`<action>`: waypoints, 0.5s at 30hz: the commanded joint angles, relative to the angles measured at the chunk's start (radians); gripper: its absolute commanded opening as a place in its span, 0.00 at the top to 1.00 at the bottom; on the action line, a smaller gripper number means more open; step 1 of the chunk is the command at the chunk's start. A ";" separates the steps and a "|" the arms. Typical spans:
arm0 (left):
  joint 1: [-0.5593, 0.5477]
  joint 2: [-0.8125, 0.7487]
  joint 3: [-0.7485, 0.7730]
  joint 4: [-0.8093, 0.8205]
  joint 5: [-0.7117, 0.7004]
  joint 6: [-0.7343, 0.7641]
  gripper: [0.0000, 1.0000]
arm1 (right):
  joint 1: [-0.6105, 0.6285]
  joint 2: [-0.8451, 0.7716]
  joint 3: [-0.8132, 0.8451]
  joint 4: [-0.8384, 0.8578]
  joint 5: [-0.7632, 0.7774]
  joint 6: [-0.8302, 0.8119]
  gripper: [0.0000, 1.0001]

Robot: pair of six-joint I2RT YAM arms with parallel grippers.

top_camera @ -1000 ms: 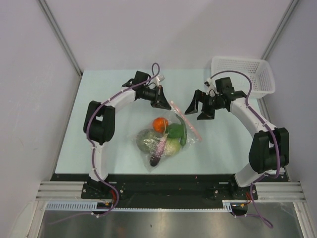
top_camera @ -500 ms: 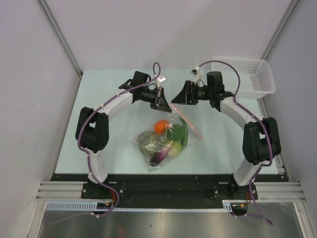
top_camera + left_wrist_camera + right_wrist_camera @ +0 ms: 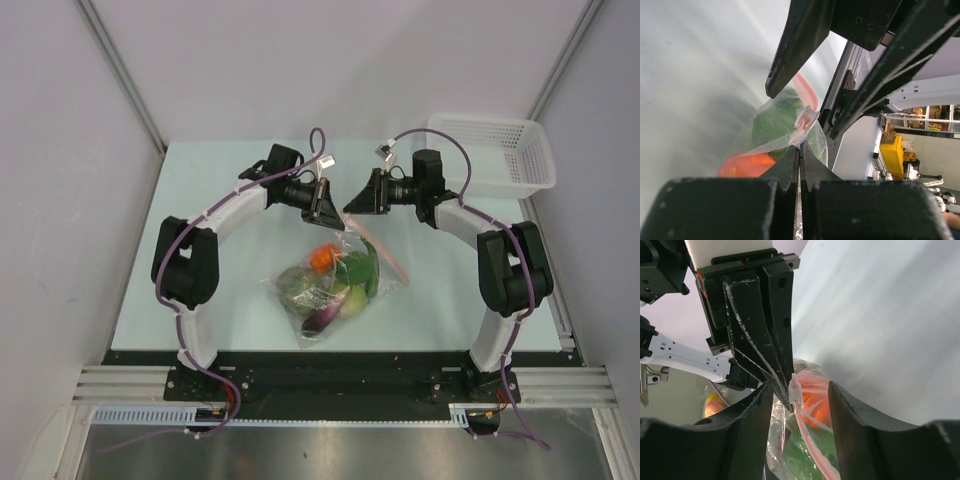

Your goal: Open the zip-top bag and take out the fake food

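The clear zip-top bag [image 3: 335,283] lies mid-table holding the fake food: an orange-red ball [image 3: 322,257], a dark green pepper [image 3: 357,268], a mottled head [image 3: 297,282], a pale green piece [image 3: 352,298] and a purple eggplant [image 3: 322,318]. My left gripper [image 3: 331,217] is shut on the bag's top corner [image 3: 799,141], just below the white slider [image 3: 806,120] on the pink zip strip [image 3: 805,92]. My right gripper [image 3: 800,390] is open, with one jaw on each side of the slider [image 3: 796,389] and the strip [image 3: 815,450]. It faces the left fingers [image 3: 775,340].
A white mesh basket [image 3: 495,150] stands at the table's back right corner. Both arms arch over the table's middle and meet above the bag. Grey walls close in the left, back and right sides.
My right gripper has swung left from beside the bag to its top corner, now straddling the slider. My left gripper has kept its hold; the bag's top is pulled up slightly.
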 commanded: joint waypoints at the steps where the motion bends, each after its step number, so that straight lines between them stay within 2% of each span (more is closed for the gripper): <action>1: 0.000 -0.052 0.037 -0.017 0.034 0.039 1.00 | 0.006 0.003 -0.008 0.082 -0.043 0.027 0.52; 8: 0.000 -0.052 0.037 0.012 0.040 0.012 1.00 | 0.010 0.015 -0.011 0.082 -0.052 0.033 0.59; 15: 0.000 -0.052 0.035 0.046 0.051 -0.020 1.00 | 0.013 0.023 -0.012 0.067 -0.055 0.021 0.54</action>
